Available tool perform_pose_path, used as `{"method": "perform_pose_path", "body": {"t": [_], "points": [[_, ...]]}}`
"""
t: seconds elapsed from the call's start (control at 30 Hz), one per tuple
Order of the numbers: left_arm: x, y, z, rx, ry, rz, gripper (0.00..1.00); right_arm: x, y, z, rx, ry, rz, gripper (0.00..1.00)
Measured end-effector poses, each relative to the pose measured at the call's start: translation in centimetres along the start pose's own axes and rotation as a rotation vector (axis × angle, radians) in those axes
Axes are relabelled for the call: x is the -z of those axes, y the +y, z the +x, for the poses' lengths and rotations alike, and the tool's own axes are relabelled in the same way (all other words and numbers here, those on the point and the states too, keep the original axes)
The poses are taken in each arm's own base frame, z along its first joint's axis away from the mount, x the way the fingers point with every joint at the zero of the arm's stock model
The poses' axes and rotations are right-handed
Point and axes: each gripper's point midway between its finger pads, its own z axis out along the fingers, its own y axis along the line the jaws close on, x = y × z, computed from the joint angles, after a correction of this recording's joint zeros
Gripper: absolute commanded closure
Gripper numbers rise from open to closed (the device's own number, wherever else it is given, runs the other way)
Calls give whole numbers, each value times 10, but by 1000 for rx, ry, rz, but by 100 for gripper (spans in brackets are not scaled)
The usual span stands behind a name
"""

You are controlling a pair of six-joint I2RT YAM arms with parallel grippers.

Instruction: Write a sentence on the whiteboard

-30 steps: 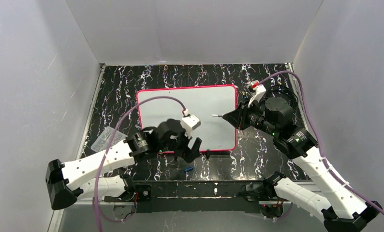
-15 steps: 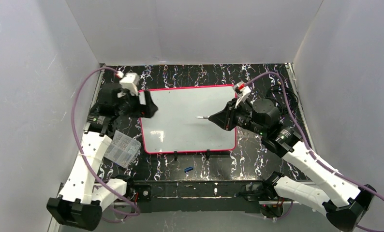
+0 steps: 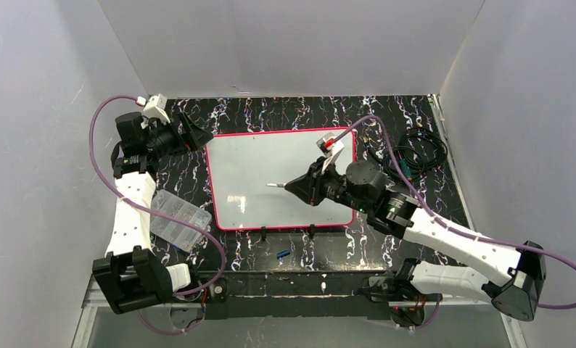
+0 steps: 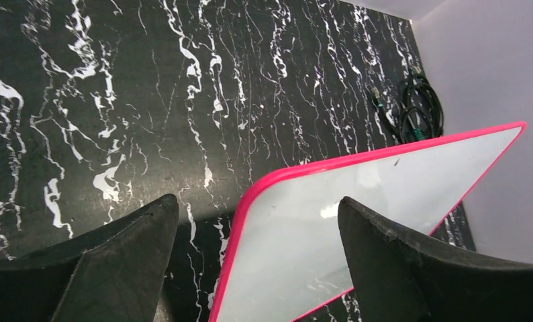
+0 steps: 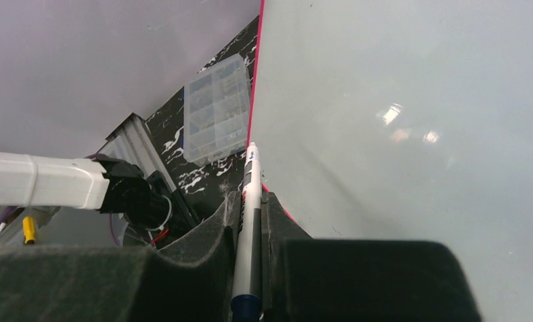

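Pinching a marker [image 5: 250, 215] — tip leftward — right jaws overhang the whiteboard [image 3: 256, 163].

Ahead of the right gripper's [image 3: 294, 186] clamped white pen [image 5: 249, 221], the glossy white, pink-framed whiteboard [image 3: 249, 163] lies open; past its edge sits a clear plastic compartment box [image 3: 175, 217]. The board's corner lies between the left gripper's [image 3: 198, 135] spread jaws, black marbled tabletop [image 4: 116, 100] beyond.
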Motion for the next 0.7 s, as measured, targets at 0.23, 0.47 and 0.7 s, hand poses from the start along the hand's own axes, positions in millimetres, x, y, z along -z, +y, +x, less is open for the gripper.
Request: {"method": "perform_pose_path", "body": {"t": [0.23, 0.47, 0.7], "points": [[-20, 5, 14, 97, 36, 121, 18, -35, 13, 21, 56, -18, 53, 99], [-23, -5, 18, 133, 34, 208, 22, -81, 18, 30, 123, -42, 136, 99], [-21, -15, 10, 131, 17, 258, 31, -118, 20, 6, 142, -138, 184, 99]]}}
